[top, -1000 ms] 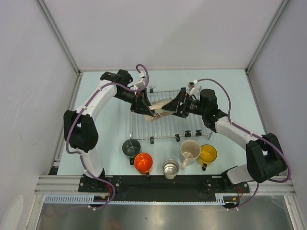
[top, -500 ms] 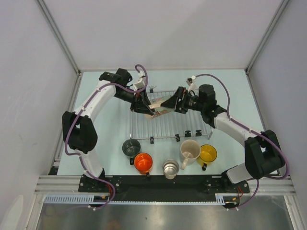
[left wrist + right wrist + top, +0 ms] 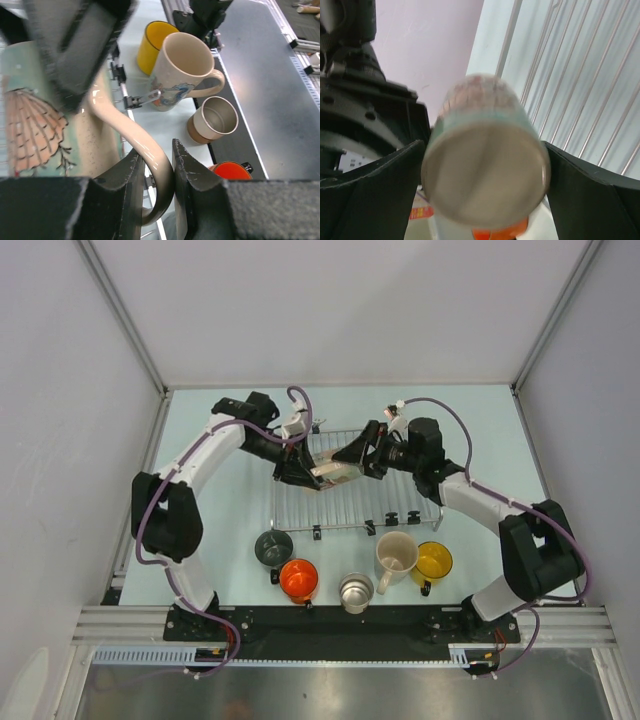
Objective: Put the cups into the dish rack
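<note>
Top view: the shell mug [image 3: 336, 472] is partly buried between the two grippers. Its cream handle and part of its patterned body show, over the far part of the rack [image 3: 350, 508]. I can't tell if it rests on the bars or hangs clear.

Left wrist view: the mug body is cut off at the left edge, and a blurred dark part covers its upper end. The left gripper [image 3: 156, 159] is pinched narrow on the mug's handle loop, one pad on each side.

Right wrist view: the mug base is blurred and fills the middle. The right gripper [image 3: 484, 147] has its fingers spread wide, one on each side of the base. I can't tell whether they touch it.

The other five stand on the table [image 3: 500, 440] just near of the rack, in a rough row from left to right:
- dark mug [image 3: 273, 547]
- orange mug [image 3: 298, 578]
- steel mug [image 3: 355, 591]
- cream mug [image 3: 396, 554]
- yellow mug [image 3: 433, 561]

The cream and yellow mugs stand just beside each other.

The table is pale mint. Plain white walls [image 3: 340, 310] close it in at the left, far and right sides, with metal posts at the corners. A black rail [image 3: 330, 625] at the near edge carries both arm bases.
</note>
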You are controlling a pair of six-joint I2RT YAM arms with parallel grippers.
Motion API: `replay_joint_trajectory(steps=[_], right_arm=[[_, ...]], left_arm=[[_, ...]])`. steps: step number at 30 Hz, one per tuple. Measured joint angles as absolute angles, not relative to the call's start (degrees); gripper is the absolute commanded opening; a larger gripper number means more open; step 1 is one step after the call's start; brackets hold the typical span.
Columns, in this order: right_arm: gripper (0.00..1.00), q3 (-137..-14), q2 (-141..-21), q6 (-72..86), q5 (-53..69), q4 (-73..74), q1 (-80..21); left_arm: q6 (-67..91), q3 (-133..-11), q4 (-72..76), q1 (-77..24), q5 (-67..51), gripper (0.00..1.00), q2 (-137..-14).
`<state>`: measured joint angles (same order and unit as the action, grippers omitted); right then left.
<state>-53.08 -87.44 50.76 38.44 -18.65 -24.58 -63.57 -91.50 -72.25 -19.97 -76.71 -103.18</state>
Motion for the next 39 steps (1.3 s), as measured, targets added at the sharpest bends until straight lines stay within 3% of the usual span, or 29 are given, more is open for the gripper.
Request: replay_joint_trajectory(steps=[3,7,11,22,39], right_arm=[[0.98,-53.7,-88.7,51.9,36.4,-20.2,-25.1],[0.86,-55.2,-89.0,52.8,34.9,-22.1,-25.7],[1.0,-57.3,-89.0,53.0,34.3,-22.9,-26.5],[1.0,-59.9,-83.5,44.7,31.1,-7.4,-23.6],[1.0,-58.7,-84.2,44.0,30.2,-6.7,-25.3]], left_arm=[[-63.9,-90.6,-72.9,-21.4,-77.0,0.01,-103.0],[-64.1,-89.7,-74.1,-23.9,-77.5,0.0,-102.7],[-64.2,-89.6,-74.8,-24.4,-77.7,0.0,-102.2],[-65.6,-89.7,-75.1,-17.1,-78.2,0.01,-102.1],[-65.6,-90.5,-75.2,-16.6,-78.2,0.0,-100.6]])
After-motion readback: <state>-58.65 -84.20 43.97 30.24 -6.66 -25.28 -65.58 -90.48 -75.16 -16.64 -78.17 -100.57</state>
